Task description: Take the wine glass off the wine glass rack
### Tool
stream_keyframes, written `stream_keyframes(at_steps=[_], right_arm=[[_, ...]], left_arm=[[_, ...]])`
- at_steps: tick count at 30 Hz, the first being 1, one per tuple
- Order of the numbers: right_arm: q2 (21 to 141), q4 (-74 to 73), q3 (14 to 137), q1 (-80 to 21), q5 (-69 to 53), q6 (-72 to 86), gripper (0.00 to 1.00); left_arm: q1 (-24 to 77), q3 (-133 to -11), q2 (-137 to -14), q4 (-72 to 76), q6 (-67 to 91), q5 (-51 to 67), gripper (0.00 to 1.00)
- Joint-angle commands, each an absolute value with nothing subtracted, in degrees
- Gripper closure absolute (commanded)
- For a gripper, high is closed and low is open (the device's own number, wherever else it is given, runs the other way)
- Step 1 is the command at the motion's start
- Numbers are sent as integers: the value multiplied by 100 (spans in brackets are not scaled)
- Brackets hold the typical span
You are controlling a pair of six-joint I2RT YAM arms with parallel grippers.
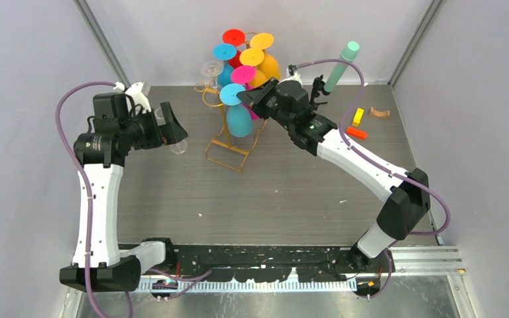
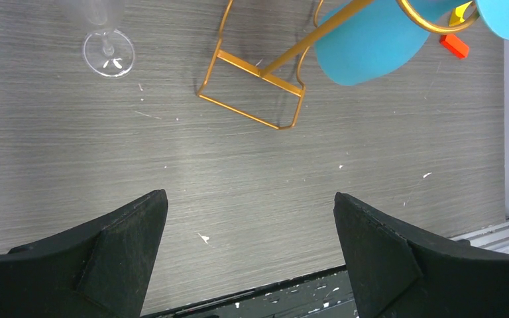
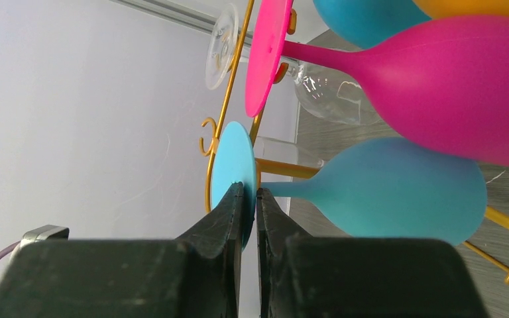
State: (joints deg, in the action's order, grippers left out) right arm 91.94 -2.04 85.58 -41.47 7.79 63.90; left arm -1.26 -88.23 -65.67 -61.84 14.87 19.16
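Right wrist view — right gripper (image 3: 248, 193) pinched shut on foot rim of light-blue wine glass (image 3: 397, 189), glass hung bowl-down on gold wine glass rack (image 3: 285, 169), just under a magenta glass (image 3: 464, 86). Top external view: rack upright at back middle of table (image 1: 272, 199), loaded with several coloured glasses. Left wrist view — left gripper (image 2: 249, 196) spread wide, holding nothing, above table; clear glass (image 2: 108, 52) upright on table, left of rack base.

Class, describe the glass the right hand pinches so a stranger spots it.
Find the gold wire rack at the back of the table. Of its coloured glasses, take the light blue glass hanging lowest. Unlike the higher blue glass, its foot sits in the right hand.
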Motion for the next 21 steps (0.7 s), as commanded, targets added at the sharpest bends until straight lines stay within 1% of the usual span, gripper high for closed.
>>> stream_keyframes(at_steps=[1,3,5,10,19,21], right_arm=[[9034,-250,8671,-4148,1002,6103,94],[9016,-214,8672,-4148,1025,6115,98],[8987,-148,8687,-4148,1028,6186,100],[8810,-49,8670,-4148,977,6411,100],[8484,-29,8478,-4148,1305,6521,100],[8471,173,8433,-4145,1309,6559,100]], left_arm=[[-141,-8832,-6373,-5905,1529,2039,0],[-146,-8842,-6372,-5906,1537,2046,0],[-141,-8849,-6363,-5921,1546,2059,0],[-141,-8793,-6308,-5857,1595,2090,0],[-141,-8728,-6310,-5773,1658,2118,0],[-142,-8706,-6299,-5750,1677,2118,0]])
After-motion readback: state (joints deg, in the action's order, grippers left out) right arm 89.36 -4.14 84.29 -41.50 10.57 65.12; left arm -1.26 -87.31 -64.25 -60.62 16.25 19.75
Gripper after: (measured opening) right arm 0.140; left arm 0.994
